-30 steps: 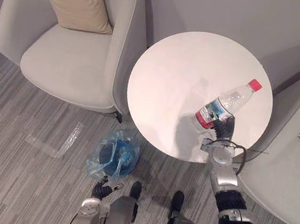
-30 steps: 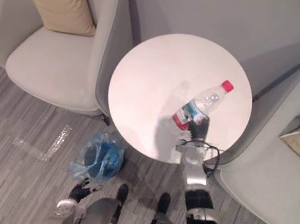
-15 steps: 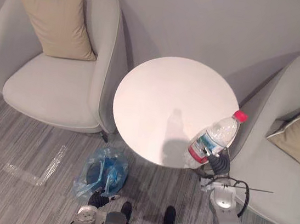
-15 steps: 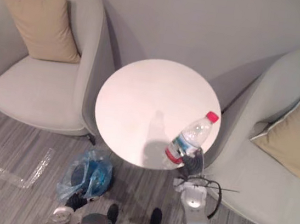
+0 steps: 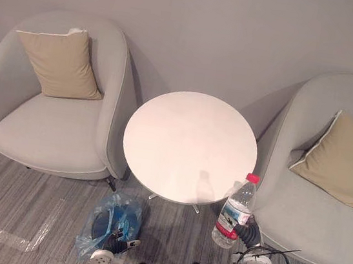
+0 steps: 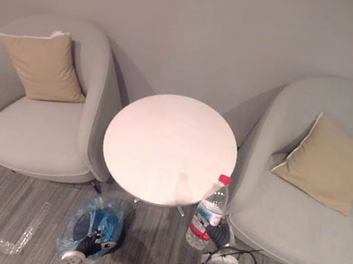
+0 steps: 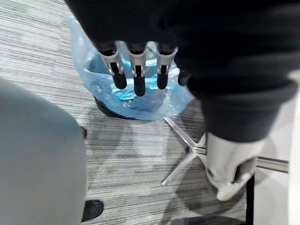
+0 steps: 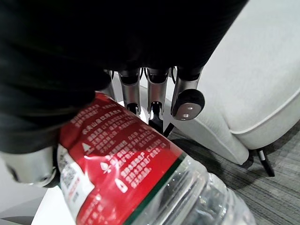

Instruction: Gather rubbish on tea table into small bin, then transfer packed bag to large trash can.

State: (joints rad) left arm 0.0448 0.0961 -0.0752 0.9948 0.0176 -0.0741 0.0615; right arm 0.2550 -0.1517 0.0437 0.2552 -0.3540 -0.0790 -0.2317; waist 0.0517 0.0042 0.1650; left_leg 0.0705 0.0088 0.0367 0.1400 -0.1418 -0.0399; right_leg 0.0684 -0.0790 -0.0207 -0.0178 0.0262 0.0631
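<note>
My right hand (image 5: 245, 234) is shut on a clear plastic bottle (image 5: 234, 211) with a red cap and a red label. It holds the bottle upright in the air, just off the front right edge of the round white tea table (image 5: 188, 140). In the right wrist view the fingers (image 8: 154, 93) curl round the bottle (image 8: 140, 178) at its label. The small bin (image 5: 113, 218), lined with a blue bag, stands on the floor left of the table's front. My left hand (image 5: 119, 247) hangs open just before it, with the fingers (image 7: 136, 70) pointing at the bag (image 7: 136, 101).
A grey armchair (image 5: 52, 135) with a tan cushion (image 5: 61, 65) stands left of the table. Another armchair (image 5: 321, 216) with a cushion (image 5: 342, 160) stands right, close to the bottle. Clear tape (image 5: 16, 238) lies on the carpet. The table's metal foot (image 7: 187, 154) shows near the bin.
The camera has pulled back, so both chairs now show. My right hand has carried the bottle from over the table's right side to beyond its front right edge.
</note>
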